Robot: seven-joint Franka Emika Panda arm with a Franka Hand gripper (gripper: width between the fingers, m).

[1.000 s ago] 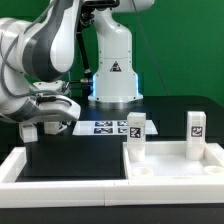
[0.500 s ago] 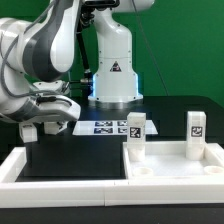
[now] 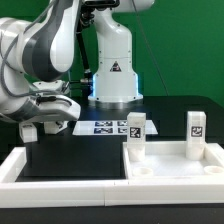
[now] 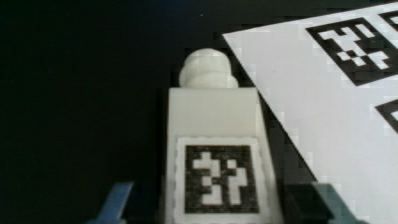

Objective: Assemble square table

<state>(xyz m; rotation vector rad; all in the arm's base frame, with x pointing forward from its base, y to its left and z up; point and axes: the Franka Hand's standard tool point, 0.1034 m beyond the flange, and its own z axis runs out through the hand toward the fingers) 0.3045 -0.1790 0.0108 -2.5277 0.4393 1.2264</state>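
No movement shows against the earlier exterior frames: arm, parts and board sit as they did.

- Gripper (image 3: pixel 43 128): low over the black table on the exterior view's left. In the wrist view the gripper (image 4: pixel 217 205) has one jaw on each side of a leg. The jaws stand at a middling width, and I cannot tell whether the pads press the leg.
- Leg (image 4: pixel 217 130): white, lying flat on the black table with its tagged face up. Its rounded peg end points away from the jaws, and it lies just beside the edge of the marker board (image 4: pixel 338 70).
- Square table top (image 3: pixel 165 152): white with a raised rim, on the exterior view's right, well apart from the gripper.
- Two more legs, upright at the top's far edge: one (image 3: pixel 135 130) at its nearer corner, one (image 3: pixel 195 126) further right.
- Marker board (image 3: pixel 105 127): flat, between the gripper and the top.
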